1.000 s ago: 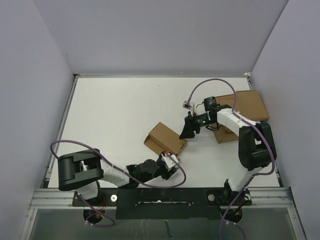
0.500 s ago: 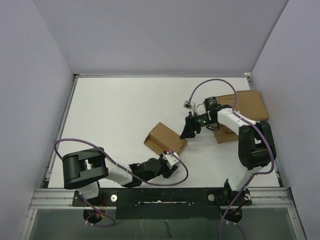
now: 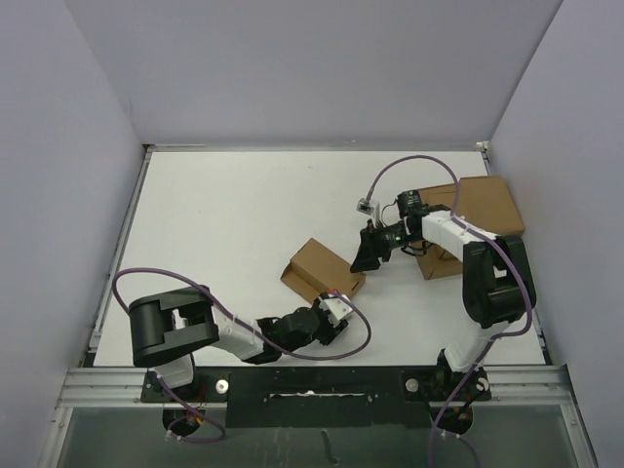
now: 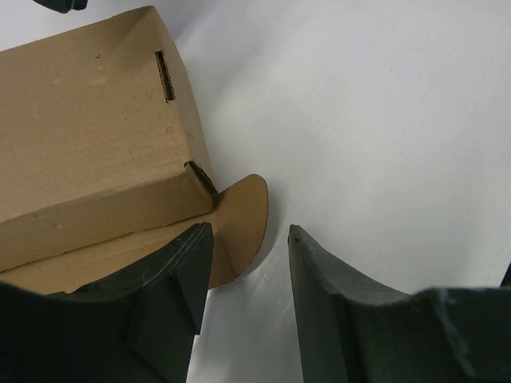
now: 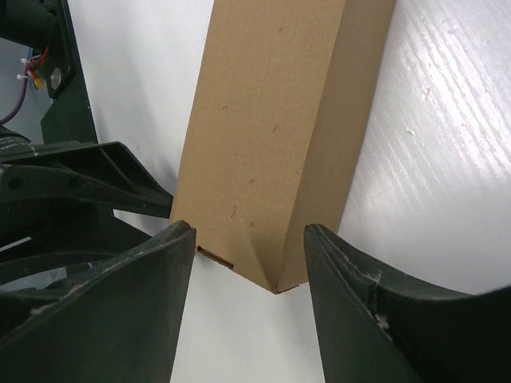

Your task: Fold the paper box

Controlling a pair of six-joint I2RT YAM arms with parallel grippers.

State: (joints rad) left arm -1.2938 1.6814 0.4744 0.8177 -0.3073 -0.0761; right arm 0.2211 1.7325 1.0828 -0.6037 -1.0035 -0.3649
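Observation:
The paper box (image 3: 322,270) lies folded into a narrow brown box near the table's middle. In the left wrist view the paper box (image 4: 88,152) fills the upper left, and a rounded flap (image 4: 243,215) stands up from the table beside its near corner. My left gripper (image 4: 247,231) is open, with the flap's edge between its fingertips and nothing gripped. In the top view the left gripper (image 3: 336,306) sits just below the box's near end. My right gripper (image 5: 249,233) is open around the near end of the paper box (image 5: 279,112), with the right finger (image 5: 327,247) apart from the cardboard.
A larger flat cardboard slab (image 3: 483,205) lies at the back right, with a squat brown box (image 3: 436,263) at its near edge under the right arm. The white table (image 3: 224,214) is walled at the left, the back and the right. Purple cables loop from both arms.
The left arm's elbow has swung right and its gripper has edged toward the box's near end, its jaws a little narrower. The right arm and the box have not moved.

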